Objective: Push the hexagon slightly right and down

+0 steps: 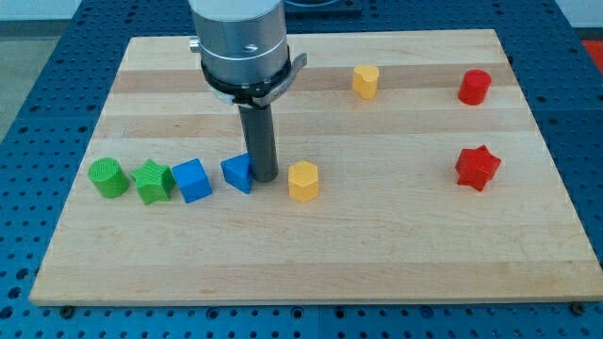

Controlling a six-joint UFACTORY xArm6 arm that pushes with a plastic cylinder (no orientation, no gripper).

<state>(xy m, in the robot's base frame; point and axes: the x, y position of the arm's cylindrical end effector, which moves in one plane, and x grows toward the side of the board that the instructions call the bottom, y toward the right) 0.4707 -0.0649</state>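
The yellow hexagon block [303, 181] sits on the wooden board [377, 245] near the middle. My tip [264, 178] stands just to its left, a small gap away, and touches the right side of a blue triangular block [238, 172]. The arm's grey body hangs over the board's top middle.
A blue cube [192, 180], a green star [152, 181] and a green cylinder [108, 177] line up at the view's left. A yellow heart-like block [366, 81] sits at the top. A red cylinder [475, 87] and a red star [477, 168] sit at the right.
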